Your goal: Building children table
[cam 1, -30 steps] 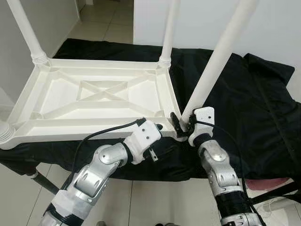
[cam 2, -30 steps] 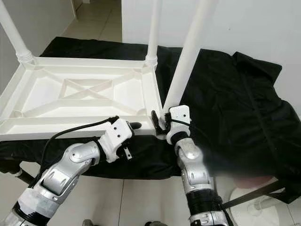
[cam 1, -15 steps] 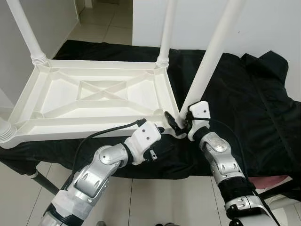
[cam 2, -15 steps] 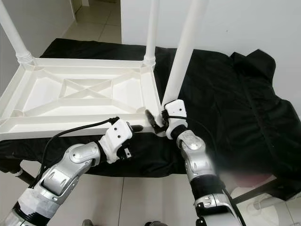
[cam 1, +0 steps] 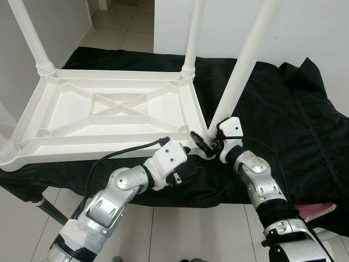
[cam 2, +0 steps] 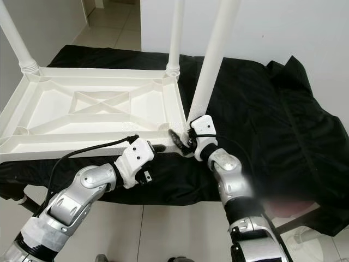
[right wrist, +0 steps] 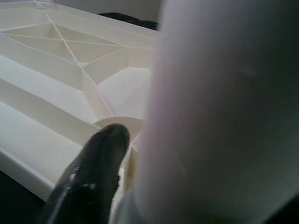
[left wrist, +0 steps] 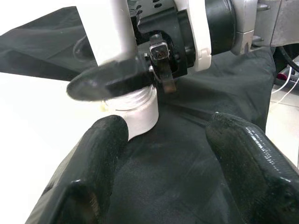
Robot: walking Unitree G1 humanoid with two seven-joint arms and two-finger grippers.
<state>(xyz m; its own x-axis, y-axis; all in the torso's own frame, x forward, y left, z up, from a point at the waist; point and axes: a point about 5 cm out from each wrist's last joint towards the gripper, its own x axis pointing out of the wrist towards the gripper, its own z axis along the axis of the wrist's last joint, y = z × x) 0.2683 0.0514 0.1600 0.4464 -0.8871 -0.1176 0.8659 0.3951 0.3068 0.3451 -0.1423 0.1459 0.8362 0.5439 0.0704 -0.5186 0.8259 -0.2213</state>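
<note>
Right tool (cam 1: 206,143) is open around smooth round white leg (cam 1: 245,60) at ribbed tabletop (cam 1: 109,109) corner

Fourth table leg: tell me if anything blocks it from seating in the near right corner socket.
Nothing visible does. The right hand is open around the leg base at the corner socket of the upturned tabletop; the left hand waits beside.

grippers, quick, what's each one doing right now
Left gripper: open, holding nothing, by the near corner of the upturned white table.
Right gripper: open around the table leg at its base.
</note>
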